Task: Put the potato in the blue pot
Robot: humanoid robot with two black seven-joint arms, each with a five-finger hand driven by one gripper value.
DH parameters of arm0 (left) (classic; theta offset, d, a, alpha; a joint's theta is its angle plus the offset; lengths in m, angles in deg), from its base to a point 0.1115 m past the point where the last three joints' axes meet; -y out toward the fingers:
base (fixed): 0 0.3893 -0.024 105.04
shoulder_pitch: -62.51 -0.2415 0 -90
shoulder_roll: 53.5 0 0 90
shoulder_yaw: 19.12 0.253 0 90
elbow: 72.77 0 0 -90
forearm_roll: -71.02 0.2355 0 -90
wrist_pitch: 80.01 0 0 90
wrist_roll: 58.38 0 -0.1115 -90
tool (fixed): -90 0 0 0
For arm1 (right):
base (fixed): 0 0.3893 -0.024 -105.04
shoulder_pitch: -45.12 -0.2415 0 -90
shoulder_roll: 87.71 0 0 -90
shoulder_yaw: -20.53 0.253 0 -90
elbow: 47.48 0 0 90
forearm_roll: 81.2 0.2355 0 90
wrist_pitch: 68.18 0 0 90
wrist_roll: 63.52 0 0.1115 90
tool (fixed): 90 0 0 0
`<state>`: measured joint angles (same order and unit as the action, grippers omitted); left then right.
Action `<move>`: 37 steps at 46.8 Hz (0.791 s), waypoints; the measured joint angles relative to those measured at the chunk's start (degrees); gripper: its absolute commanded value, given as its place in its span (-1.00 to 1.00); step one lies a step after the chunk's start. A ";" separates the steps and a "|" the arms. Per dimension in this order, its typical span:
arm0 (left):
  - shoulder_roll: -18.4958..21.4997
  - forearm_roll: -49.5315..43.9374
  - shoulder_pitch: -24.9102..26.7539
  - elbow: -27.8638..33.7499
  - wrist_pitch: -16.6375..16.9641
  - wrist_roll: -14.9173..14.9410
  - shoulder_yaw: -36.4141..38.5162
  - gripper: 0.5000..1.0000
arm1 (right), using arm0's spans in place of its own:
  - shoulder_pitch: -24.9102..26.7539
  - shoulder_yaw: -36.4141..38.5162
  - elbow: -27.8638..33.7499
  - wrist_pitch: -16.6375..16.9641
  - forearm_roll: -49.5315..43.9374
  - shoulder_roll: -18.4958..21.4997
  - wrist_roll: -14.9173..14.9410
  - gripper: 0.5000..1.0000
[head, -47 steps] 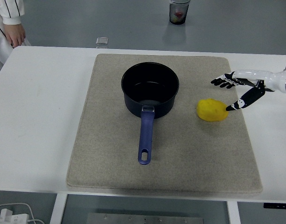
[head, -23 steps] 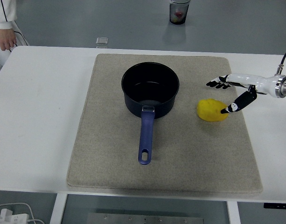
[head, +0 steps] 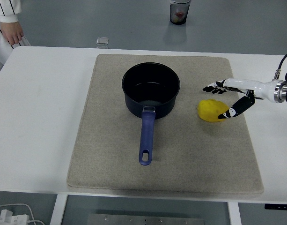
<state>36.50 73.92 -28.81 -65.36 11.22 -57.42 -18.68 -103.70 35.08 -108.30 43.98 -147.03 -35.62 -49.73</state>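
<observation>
Reaching | robot hand (head: 227,96) spread around potato (head: 212,110) | thumb touching

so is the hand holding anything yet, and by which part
Nothing is held. The right hand is open around the yellow potato on the beige mat, fingers above it, not closed.

White table (head: 45,117) (grey floor (head: 134,23) behind)

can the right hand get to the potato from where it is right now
Probably yes. The right hand is open at the potato, fingers spread above it and thumb at its right side, with nothing in the way on the mat.
</observation>
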 measured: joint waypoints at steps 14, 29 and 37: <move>0.00 0.00 0.00 0.04 0.00 0.00 0.00 0.99 | 1.72 -0.04 0.57 -2.30 0.00 1.18 0.10 0.69; 0.00 0.00 -0.01 0.04 0.00 0.00 0.00 0.99 | 3.35 -0.14 0.80 -5.00 -0.05 1.19 0.19 0.42; 0.00 0.00 -0.01 0.02 0.00 0.01 0.00 0.99 | 3.45 -0.14 0.80 -5.02 -0.01 1.18 0.19 -0.39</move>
<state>36.50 73.92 -28.82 -65.35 11.22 -57.41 -18.68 -100.26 34.94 -107.51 38.96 -147.05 -34.44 -49.54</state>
